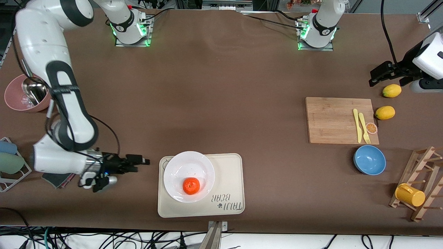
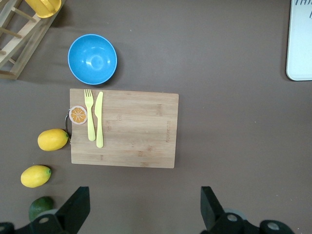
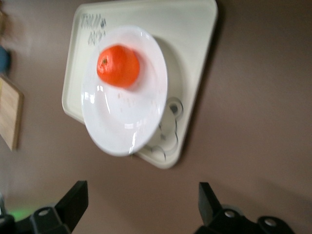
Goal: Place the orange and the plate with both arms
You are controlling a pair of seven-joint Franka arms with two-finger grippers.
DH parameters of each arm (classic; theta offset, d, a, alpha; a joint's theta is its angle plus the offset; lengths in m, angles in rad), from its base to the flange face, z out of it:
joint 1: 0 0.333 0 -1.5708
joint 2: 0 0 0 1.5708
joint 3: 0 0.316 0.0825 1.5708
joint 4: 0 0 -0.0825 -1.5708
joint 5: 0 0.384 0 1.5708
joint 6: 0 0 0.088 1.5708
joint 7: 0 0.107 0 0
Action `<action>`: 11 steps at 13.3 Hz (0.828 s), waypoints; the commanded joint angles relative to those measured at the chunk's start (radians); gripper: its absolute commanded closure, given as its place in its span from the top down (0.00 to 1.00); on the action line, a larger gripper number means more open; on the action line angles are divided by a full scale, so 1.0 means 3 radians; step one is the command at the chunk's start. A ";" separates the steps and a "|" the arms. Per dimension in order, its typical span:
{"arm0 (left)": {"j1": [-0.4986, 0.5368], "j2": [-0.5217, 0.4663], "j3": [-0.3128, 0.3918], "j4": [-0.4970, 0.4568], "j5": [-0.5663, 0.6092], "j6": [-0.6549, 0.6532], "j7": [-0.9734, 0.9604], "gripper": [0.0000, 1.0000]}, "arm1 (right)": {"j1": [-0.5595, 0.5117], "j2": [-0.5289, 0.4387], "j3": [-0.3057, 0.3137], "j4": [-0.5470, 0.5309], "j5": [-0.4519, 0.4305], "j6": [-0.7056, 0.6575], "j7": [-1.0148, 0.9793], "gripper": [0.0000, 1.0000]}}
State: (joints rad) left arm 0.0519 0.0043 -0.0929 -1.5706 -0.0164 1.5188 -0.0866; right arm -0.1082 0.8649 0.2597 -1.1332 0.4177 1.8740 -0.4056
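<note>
The orange (image 1: pixel 191 185) lies in the white plate (image 1: pixel 180 169), which rests on the cream bear tray (image 1: pixel 228 180) near the front camera. Both show in the right wrist view, the orange (image 3: pixel 118 65) in the plate (image 3: pixel 126 122). My right gripper (image 1: pixel 140 161) is open and empty, low over the table beside the tray toward the right arm's end; its jaws stand wide apart in the right wrist view (image 3: pixel 141 204). My left gripper (image 1: pixel 377 76) is open and empty, over the table near the lemons at the left arm's end; it shows in the left wrist view (image 2: pixel 145 207).
A wooden cutting board (image 1: pixel 341 120) holds a yellow fork and knife (image 1: pixel 361 127) and an orange-slice piece (image 1: pixel 371 128). Two lemons (image 1: pixel 385 112) lie beside it. A blue bowl (image 1: pixel 369 159), a wooden rack with a yellow mug (image 1: pixel 410 194), and a pink bowl (image 1: pixel 24 93) stand about.
</note>
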 commanded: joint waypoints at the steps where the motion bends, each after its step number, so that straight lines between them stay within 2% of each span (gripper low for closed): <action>1: -0.0004 0.0021 -0.0007 0.0086 0.0080 -0.0082 -0.0003 1.00 | -0.0018 -0.0438 -0.0078 -0.0129 -0.0648 -0.0599 0.0318 1.00; 3: -0.0004 0.0021 -0.0007 0.0086 0.0080 -0.0082 -0.0003 1.00 | -0.0003 -0.0714 -0.0078 -0.0205 -0.1328 -0.1055 0.0513 1.00; 4: -0.0004 0.0021 -0.0007 0.0086 0.0080 -0.0082 -0.0003 1.00 | 0.0003 -0.0897 -0.0073 -0.0358 -0.1549 -0.1138 0.0528 1.00; 9: -0.0004 0.0021 -0.0012 0.0086 0.0080 -0.0082 0.0002 1.00 | 0.0018 -0.1823 -0.0078 -0.1257 -0.1633 -0.1103 0.1131 1.00; 11: -0.0004 0.0021 -0.0012 0.0086 0.0080 -0.0082 0.0008 1.00 | 0.0094 -0.2186 -0.0083 -0.1625 -0.1628 -0.0915 0.1665 1.00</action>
State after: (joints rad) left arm 0.0519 0.0043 -0.0930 -1.5680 -0.0163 1.5135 -0.0866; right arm -0.0990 0.3547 0.2434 -1.4488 -0.0556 1.5300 -0.0357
